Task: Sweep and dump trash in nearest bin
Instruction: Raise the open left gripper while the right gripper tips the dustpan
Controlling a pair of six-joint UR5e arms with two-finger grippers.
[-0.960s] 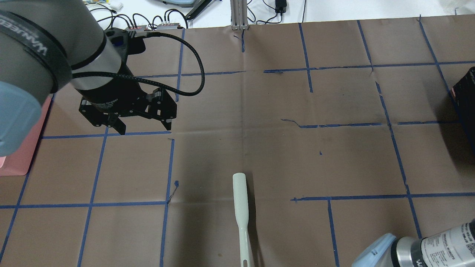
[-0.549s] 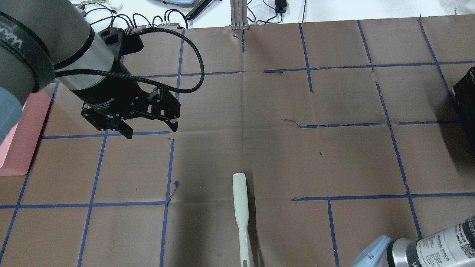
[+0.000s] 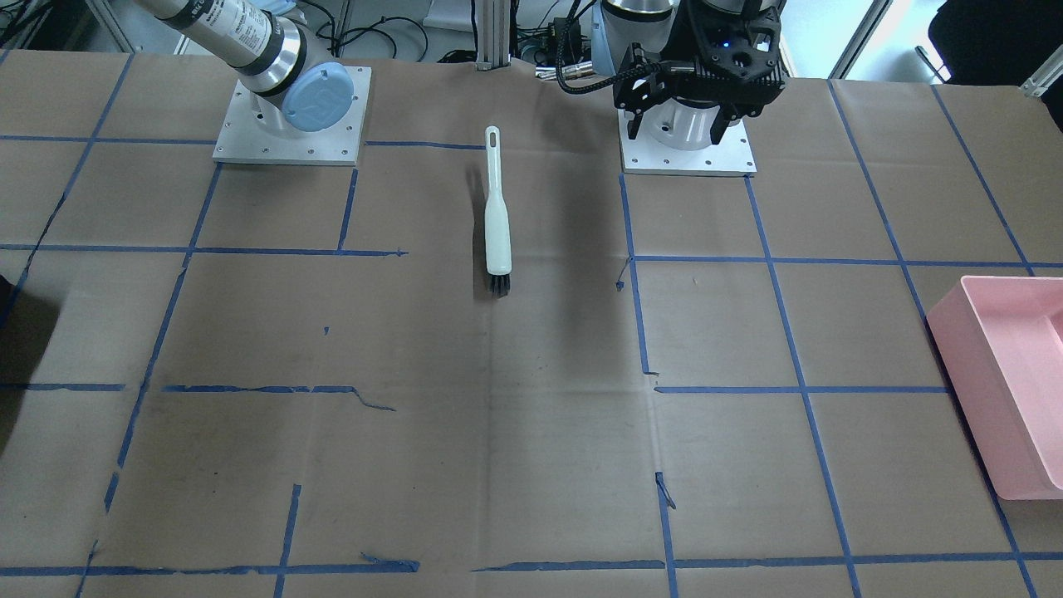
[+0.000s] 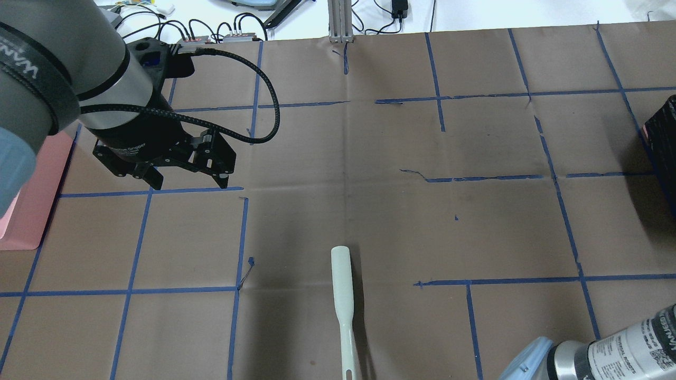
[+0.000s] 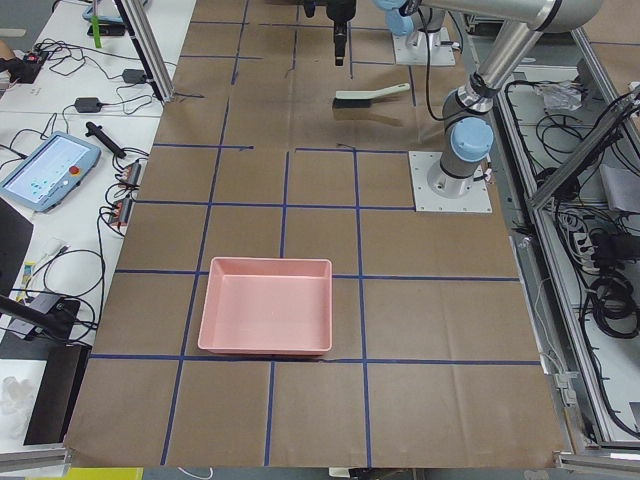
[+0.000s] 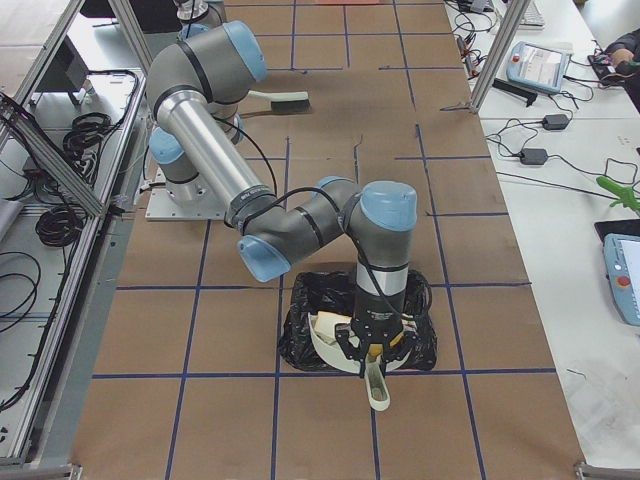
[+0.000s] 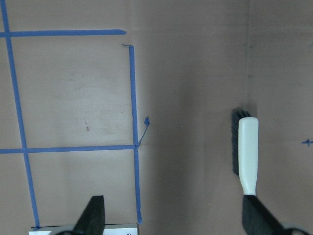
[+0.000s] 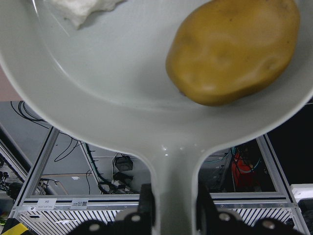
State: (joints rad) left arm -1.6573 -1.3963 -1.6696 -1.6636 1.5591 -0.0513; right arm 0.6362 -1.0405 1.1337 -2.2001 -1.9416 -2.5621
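Observation:
My right gripper is shut on the handle of a white dustpan. In the pan lie the trash: a yellow-brown potato-like lump and a white bread piece. The exterior right view shows the dustpan held over the black bin. My left gripper hovers open and empty above the table's left half. The white brush lies on the table to its right, also visible in the left wrist view, beyond the fingertips.
A pink tray sits on the table on my left side. The black bin stands at the far right edge. Blue tape lines cross the brown table cover. Cables and a metal post lie beyond the table's far edge.
My left gripper swung a little right, then back left and slightly away from the brush, staying open. The brush has not moved.

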